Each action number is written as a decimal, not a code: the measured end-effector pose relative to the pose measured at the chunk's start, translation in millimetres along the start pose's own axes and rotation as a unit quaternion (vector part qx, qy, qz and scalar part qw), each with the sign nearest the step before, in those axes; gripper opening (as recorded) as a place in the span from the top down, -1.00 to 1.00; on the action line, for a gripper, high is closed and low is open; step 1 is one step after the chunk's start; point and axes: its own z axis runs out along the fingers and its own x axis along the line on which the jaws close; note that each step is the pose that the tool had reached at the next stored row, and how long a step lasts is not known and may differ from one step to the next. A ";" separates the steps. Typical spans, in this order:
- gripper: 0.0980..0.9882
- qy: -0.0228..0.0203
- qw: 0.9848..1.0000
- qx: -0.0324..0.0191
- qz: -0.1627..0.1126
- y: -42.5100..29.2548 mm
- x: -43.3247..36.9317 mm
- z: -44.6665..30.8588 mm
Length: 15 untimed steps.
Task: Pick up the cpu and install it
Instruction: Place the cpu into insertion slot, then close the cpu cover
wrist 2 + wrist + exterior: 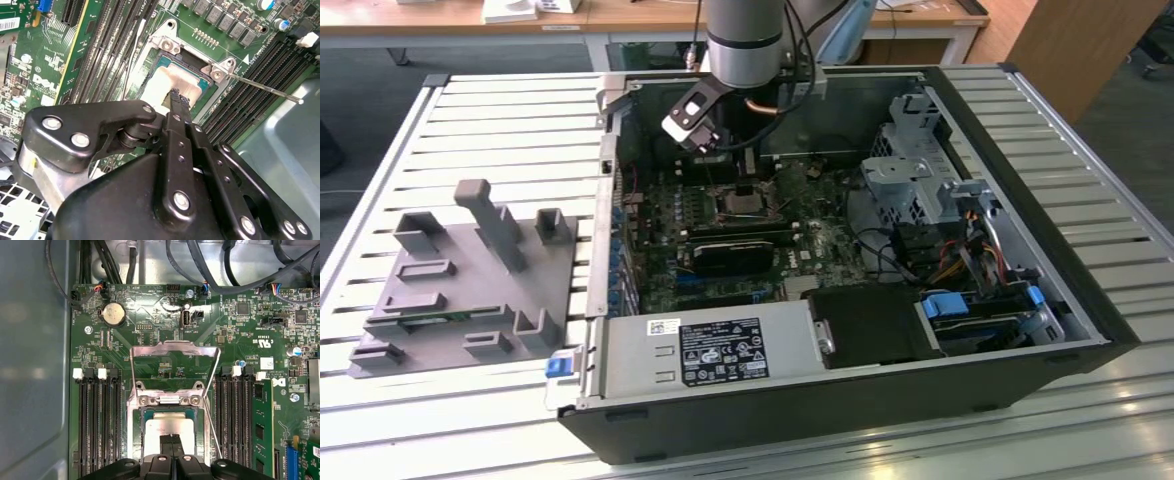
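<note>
The gripper [170,438] has its two fingers pressed together with no gap, tips right at the silver top of the cpu [156,432]; I cannot tell whether they touch. The cpu lies flat in the socket [134,435], whose frame [175,351] stands swung open. Memory slots [100,420] flank it on the motherboard [240,340], inside the open case [1067,250].

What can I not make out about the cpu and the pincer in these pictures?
- First wrist view: the pincer covers part of the cpu, so whether they touch is unclear.
- Second wrist view: glare washes out the cpu's top.
- Exterior view: the pincer hides an edge of the cpu beneath it.
</note>
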 end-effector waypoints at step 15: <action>0.98 0.000 1.000 0.000 0.000 0.1 -0.1 -3.4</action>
